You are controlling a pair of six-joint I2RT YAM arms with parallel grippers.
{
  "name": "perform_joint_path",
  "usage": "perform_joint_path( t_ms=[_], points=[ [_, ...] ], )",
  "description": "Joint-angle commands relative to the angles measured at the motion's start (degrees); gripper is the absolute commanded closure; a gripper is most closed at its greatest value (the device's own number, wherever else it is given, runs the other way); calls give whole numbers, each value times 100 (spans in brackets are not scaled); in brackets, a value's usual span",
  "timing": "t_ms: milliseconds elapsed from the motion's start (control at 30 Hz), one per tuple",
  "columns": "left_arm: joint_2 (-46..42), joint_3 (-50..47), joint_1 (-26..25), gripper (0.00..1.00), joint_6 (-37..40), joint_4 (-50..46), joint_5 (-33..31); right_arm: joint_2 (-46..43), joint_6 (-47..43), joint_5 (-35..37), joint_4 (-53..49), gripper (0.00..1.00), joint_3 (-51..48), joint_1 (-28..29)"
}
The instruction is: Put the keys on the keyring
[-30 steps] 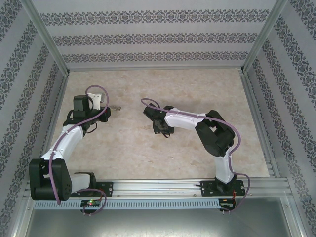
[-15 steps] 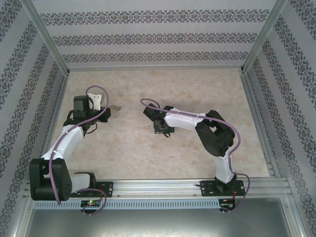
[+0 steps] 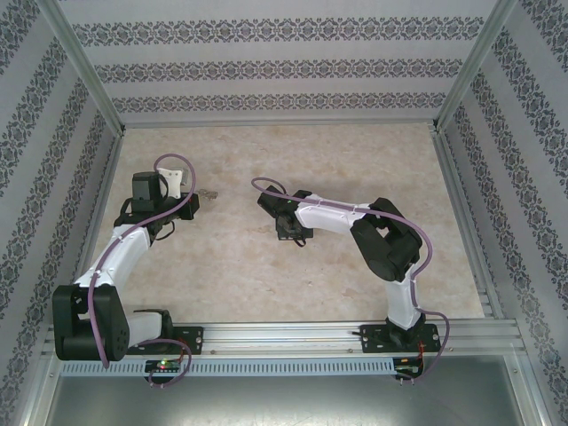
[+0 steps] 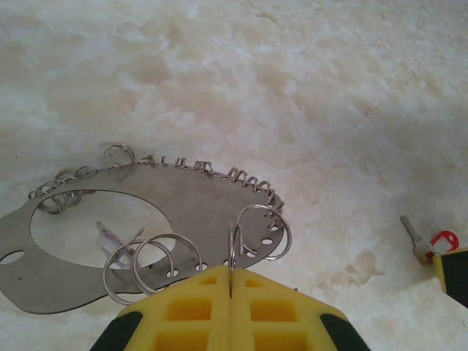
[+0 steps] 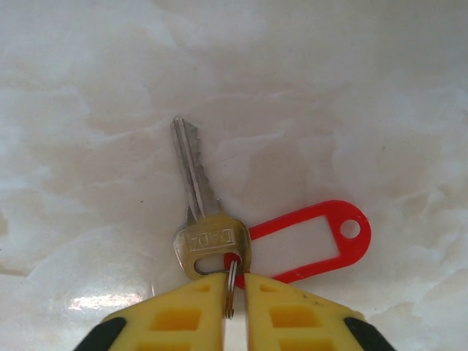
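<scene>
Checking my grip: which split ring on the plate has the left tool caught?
The edge-on ring just left of the rightmost large ring, upright at the near edge of the plate, pinched in the shut left tool; the two large rings left of it are untouched.

On the table (image 4: 292,73), the keyring (image 4: 197,197) lies left of the key (image 4: 413,235), seemingly well apart.

You lose the metal plate (image 4: 183,212) past the view's left edge and behind the left gripper's (image 4: 231,272) yellow fingers (image 4: 183,311), which also swallow the split ring's (image 4: 259,208) lower arc.
</scene>
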Motion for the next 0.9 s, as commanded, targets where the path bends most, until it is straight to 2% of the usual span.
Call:
perform_joint_path(
  t_ms=[0, 333, 700, 867],
  points=[
    [-92, -21, -63, 100, 78, 144, 76, 74, -73, 61, 7, 82, -48, 54],
    [-87, -22, -60, 100, 78, 152, 69, 135, -80, 43, -6, 82, -48, 52],
    [-95, 7, -65, 100, 108, 122, 71, 62, -156, 214, -81, 93, -24, 91],
    [-207, 41, -97, 100, 198, 80, 22, -523, -805, 758, 39, 99, -60, 351]
  ],
)
